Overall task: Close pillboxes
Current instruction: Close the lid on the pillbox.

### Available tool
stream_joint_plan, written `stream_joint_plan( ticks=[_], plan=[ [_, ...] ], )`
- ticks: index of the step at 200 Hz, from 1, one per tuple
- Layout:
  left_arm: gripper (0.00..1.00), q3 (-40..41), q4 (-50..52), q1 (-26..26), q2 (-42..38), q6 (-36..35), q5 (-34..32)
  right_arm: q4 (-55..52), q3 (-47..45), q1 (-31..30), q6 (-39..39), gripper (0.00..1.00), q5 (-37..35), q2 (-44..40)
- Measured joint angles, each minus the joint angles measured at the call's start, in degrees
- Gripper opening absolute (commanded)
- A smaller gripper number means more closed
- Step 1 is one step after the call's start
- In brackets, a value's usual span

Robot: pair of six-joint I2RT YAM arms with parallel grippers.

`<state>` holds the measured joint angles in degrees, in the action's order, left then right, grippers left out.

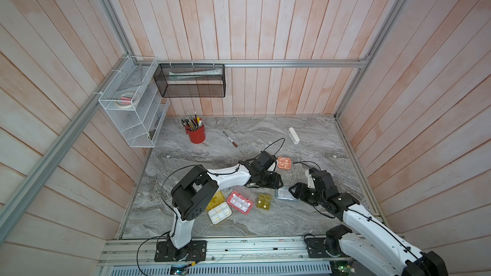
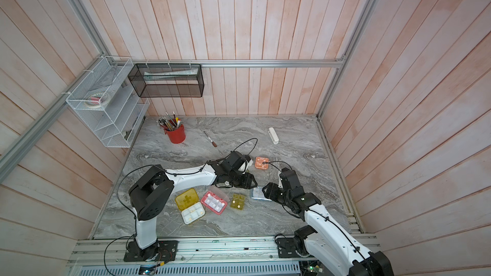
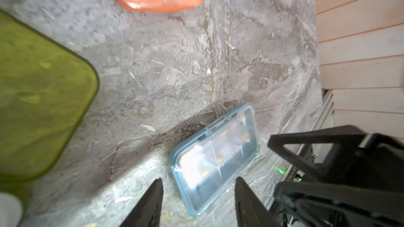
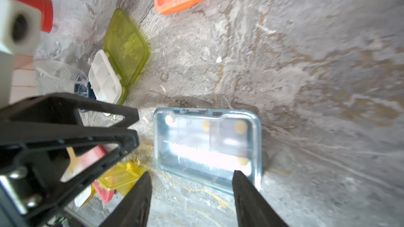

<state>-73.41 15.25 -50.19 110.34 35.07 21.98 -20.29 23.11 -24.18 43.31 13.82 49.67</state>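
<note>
Blue-grey plastic sits under both wrist cameras: the blue-grey pillbox lies flat on the marble tabletop, between the two arms. Its clear lid is down over the pills, though whether the catch has clicked I cannot tell. The left pincer is spread wide and empty, hanging just over one short end. The right pincer is likewise released and gripping nothing, with one finger over a corner of the box.

By my read this is a light, stiff, thin-walled case with a glossy lid, so it will skate on the stone if shoved sideways. Best contact is to press straight down on the lid beside the latch tab, with the other arm bracing the hinge side.

The lime-green pillbox, pink pillbox and small amber pillbox lie nearby with lids open. The orange pillbox sits farther back.
</note>
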Motion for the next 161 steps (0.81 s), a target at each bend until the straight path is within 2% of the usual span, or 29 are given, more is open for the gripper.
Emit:
stream_joint_plan(
  ticks=[58,161],
  plan=[
    [0.57,0.33,0.83,3.72,-9.62,-0.68,-1.07,3.8,0.42,-8.81,1.07,0.62,1.53,7.17],
    [0.57,7.54,2.03,7.04,-16.2,-1.66,-1.51,8.87,1.07,-9.29,2.97,0.62,2.78,11.28]
  ],
)
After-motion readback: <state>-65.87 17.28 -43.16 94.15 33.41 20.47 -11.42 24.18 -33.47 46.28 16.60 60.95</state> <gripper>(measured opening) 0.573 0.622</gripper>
